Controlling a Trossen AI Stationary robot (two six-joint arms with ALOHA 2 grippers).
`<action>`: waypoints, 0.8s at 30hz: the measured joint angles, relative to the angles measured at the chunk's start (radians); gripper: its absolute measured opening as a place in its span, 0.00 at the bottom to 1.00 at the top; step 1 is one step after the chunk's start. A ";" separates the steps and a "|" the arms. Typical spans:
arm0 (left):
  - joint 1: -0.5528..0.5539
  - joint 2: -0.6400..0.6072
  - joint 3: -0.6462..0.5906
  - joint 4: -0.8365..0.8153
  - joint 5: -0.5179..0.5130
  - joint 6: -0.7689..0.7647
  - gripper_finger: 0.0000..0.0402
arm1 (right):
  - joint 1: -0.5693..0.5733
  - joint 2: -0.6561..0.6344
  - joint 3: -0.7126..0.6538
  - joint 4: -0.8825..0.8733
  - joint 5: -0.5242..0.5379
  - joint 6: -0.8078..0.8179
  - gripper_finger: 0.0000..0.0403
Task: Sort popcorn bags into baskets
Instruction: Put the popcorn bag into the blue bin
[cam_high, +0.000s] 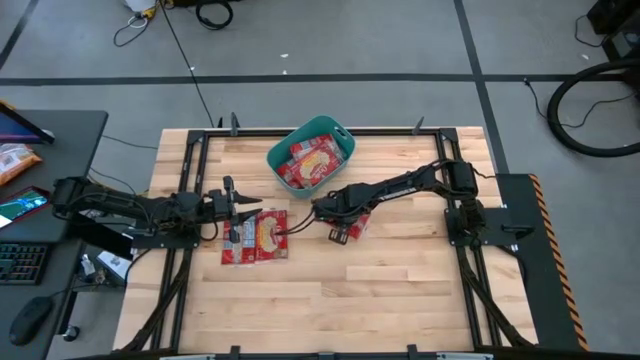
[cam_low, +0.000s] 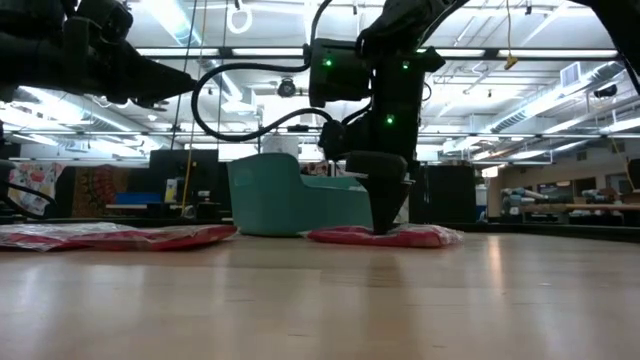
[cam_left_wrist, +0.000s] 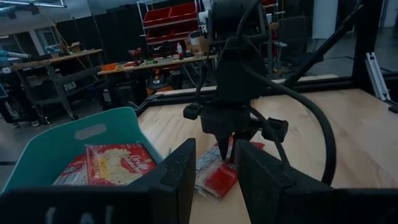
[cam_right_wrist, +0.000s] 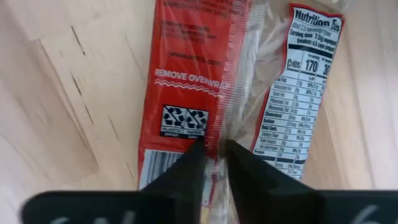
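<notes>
Pressing straight down onto a popcorn bag (cam_right_wrist: 193, 74) that lies flat on the worktop (cam_high: 400, 290), the right gripper (cam_right_wrist: 213, 146) has its fingers drawn narrow, with the bag's middle seam running up between the tips. Whether they have actually pinched that seam yet cannot be told; the bag rests on the wood, not lifted. The seam is what the coming move seems to turn on: the bag's long axis runs forward from the wrist, in line with the gap between the fingers, so the two tips close across the raised fold rather than along it.

From above, this bag (cam_high: 352, 226) sits near the middle of the worktop, just beside the teal basket (cam_high: 340, 131) on its near side. The basket already holds several red bags (cam_high: 310, 160). The right arm is plainly the nearer one. A short lift and a carry toward the far edge should reach the basket.

The left gripper (cam_high: 243, 207) hovers over another cluster of bags (cam_high: 256, 238) lying flat well to the left, its fingers (cam_left_wrist: 177, 177) parted partway and holding nothing.
</notes>
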 joint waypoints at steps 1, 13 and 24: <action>0.000 0.000 0.000 0.000 0.000 0.000 0.30 | 0.000 0.000 0.000 -0.001 0.001 -0.002 0.15; 0.000 0.000 0.000 0.000 0.000 0.002 0.30 | 0.009 -0.101 0.024 -0.060 0.054 -0.026 0.01; 0.000 0.000 0.000 -0.001 0.000 0.003 0.30 | 0.033 -0.186 0.024 -0.062 0.107 -0.020 0.01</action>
